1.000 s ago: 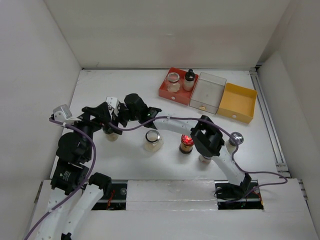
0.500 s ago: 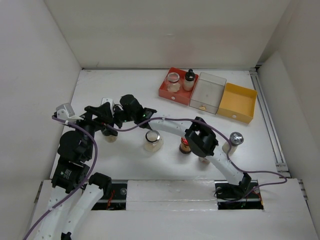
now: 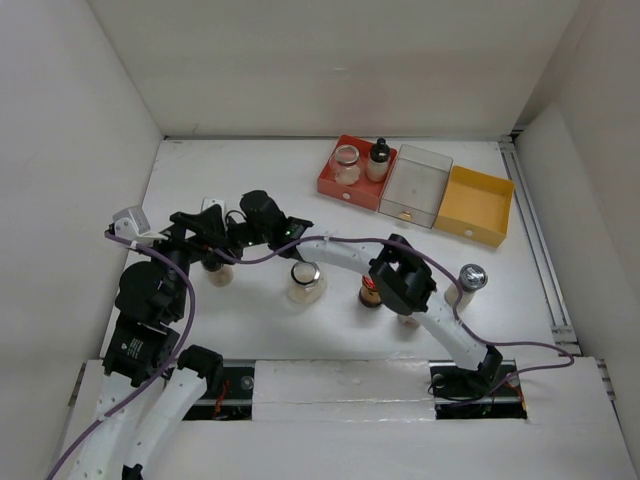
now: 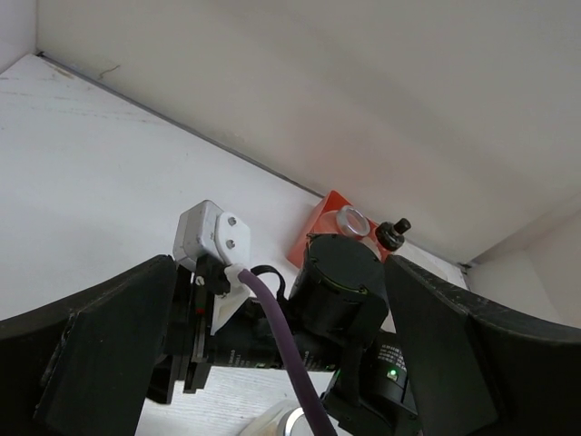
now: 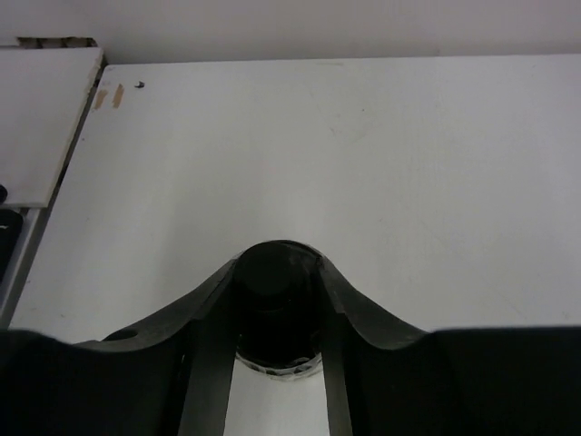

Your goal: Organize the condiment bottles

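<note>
- Gripping the held bottle (image 5: 277, 304) by its black cap, the right claw (image 5: 279, 265) has both fingers pressed against the cap's sides.
- From above, the held bottle (image 3: 218, 272) shows a pale body at the left of the table (image 3: 240, 165), under the meeting wrists. Whether it stands on the table or hangs just off it cannot be told.
- The right arm (image 3: 340, 250) reaches across from its base at the right to this spot.
- The left claw (image 4: 280, 300) is spread wide, its two dark fingers (image 4: 100, 350) far apart at either side of the wrist view, holding nothing. The right arm's wrist lies between them.
- A silver-cap jar (image 3: 306, 281) with pale contents stands near the table's middle, right of the held bottle and apart from it.
- A red-cap bottle (image 3: 371, 292) stands right of that jar, partly hidden by the right arm's elbow.
- A silver-cap bottle (image 3: 469, 280) stands further right, beside the arm.
- At the back, three trays sit touching in a row: red tray (image 3: 332, 185), clear tray (image 3: 416, 185), yellow tray (image 3: 478, 205).
- In the red tray stand a clear jar (image 3: 346, 163) and a black-cap bottle (image 3: 378, 158), side by side.
</note>
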